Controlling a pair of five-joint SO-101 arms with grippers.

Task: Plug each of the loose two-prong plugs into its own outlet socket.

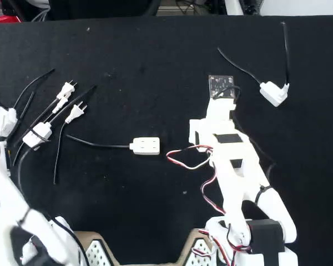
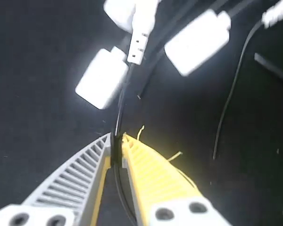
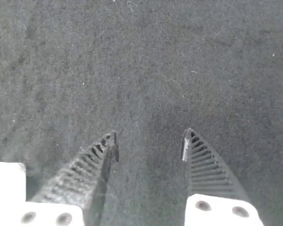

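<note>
I'm pinching a cable (image 2: pixel 119 113) in the left gripper (image 2: pixel 116 140) at the left edge; right gripper (image 3: pixel 150 143) is hanging released over bare cloth (image 3: pixel 146 56)

No text, label, number or sign can be read in any view. The white outlet socket (image 1: pixel 145 146) and the two-prong plugs (image 1: pixel 75 113) bear no legible marking. Pale specks on the wrist circuit board (image 1: pixel 221 84) are too small to read.
</note>
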